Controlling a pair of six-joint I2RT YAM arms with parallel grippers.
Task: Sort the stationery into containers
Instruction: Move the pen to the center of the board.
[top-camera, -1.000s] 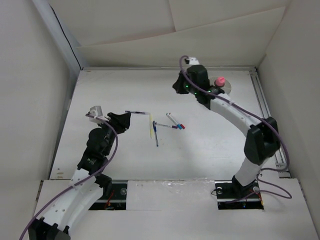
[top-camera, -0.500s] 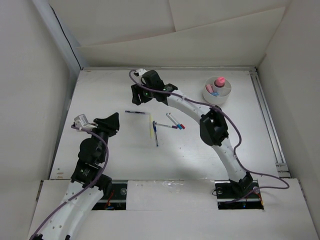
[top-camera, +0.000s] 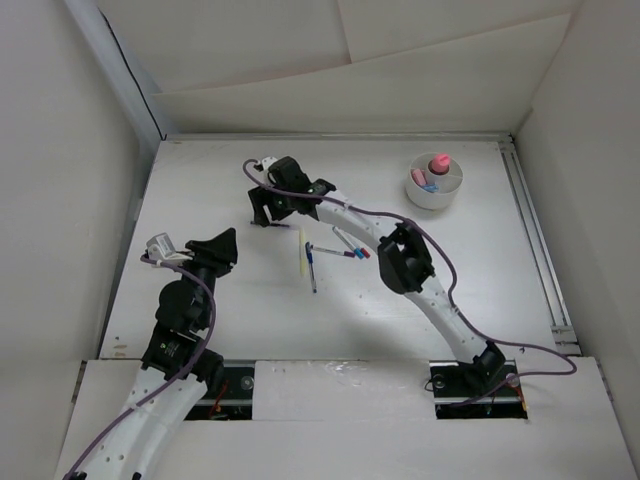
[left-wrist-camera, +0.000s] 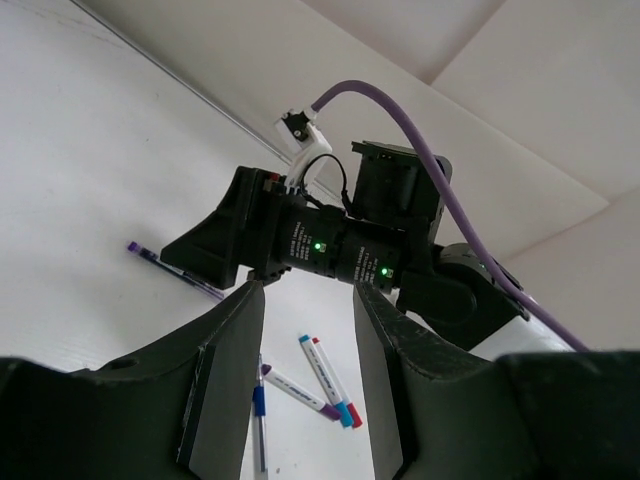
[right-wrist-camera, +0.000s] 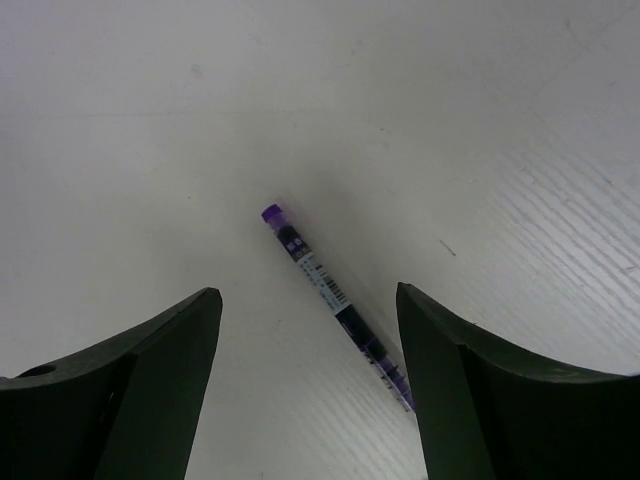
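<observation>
In the left part of the top view, the left gripper (top-camera: 224, 242) is partly open and holds nothing. The right gripper (top-camera: 264, 214), upper centre, is wide open above the purple pen (right-wrist-camera: 335, 300), which lies flat between its fingers, untouched. The white tub (top-camera: 436, 201) stands at upper right.

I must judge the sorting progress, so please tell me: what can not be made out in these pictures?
- Right wrist view: the purple pen runs behind a finger at its lower end, and its label is too blurred to read.
- Top view: the right gripper covers part of that pen.
- Top view: the tub contents beside the pink-capped cylinder are too small to identify.
- Left wrist view: the blue pen is cut off by the bottom edge.
</observation>
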